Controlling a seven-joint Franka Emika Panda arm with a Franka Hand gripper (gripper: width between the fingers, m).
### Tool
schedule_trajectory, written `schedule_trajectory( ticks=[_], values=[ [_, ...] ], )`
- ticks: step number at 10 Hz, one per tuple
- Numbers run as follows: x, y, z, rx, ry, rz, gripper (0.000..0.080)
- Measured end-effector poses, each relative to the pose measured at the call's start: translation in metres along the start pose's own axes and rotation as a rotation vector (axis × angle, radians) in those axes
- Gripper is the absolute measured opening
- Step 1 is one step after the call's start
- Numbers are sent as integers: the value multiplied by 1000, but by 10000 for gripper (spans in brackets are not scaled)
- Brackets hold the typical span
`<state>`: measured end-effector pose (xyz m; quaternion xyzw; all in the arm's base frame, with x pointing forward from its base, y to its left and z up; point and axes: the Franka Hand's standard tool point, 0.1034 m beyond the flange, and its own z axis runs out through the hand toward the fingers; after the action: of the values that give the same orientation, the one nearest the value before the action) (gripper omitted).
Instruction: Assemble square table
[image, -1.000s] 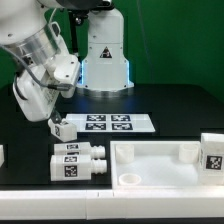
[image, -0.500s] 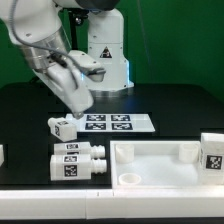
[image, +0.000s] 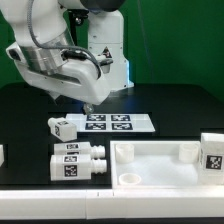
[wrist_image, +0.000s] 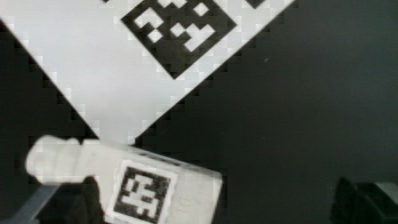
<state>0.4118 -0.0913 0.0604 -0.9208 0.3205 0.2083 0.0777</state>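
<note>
The square tabletop (image: 165, 170), a white slab with a raised rim, lies at the front right of the exterior view. One white tagged leg (image: 62, 127) lies by the left end of the marker board (image: 118, 123). Two more legs (image: 78, 152) (image: 78, 168) lie side by side in front of it. A fourth leg (image: 212, 151) stands at the far right. My gripper (image: 88, 104) hovers above the marker board's left end, open and empty. In the wrist view the leg (wrist_image: 134, 182) lies below my gripper (wrist_image: 210, 205), beside the marker board (wrist_image: 125, 80).
The robot's white base (image: 103, 50) stands at the back centre before a green backdrop. A small white piece (image: 2, 155) shows at the left edge. The table top is black (image: 170, 110).
My gripper has turned above the leg by the marker board and swung to the exterior view's right. The leg has stayed where it lay.
</note>
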Motion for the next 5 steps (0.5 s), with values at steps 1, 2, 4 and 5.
schedule_trajectory(
  ticks=[1, 2, 4, 5],
  values=[
    [0, 1, -1, -21, -6, -112, 649],
    [2, 0, -6, -63, -13, -264, 649],
    [6, -5, -10, -136, -17, -509, 649],
    [5, -4, -7, -137, -20, -555, 649]
  ],
)
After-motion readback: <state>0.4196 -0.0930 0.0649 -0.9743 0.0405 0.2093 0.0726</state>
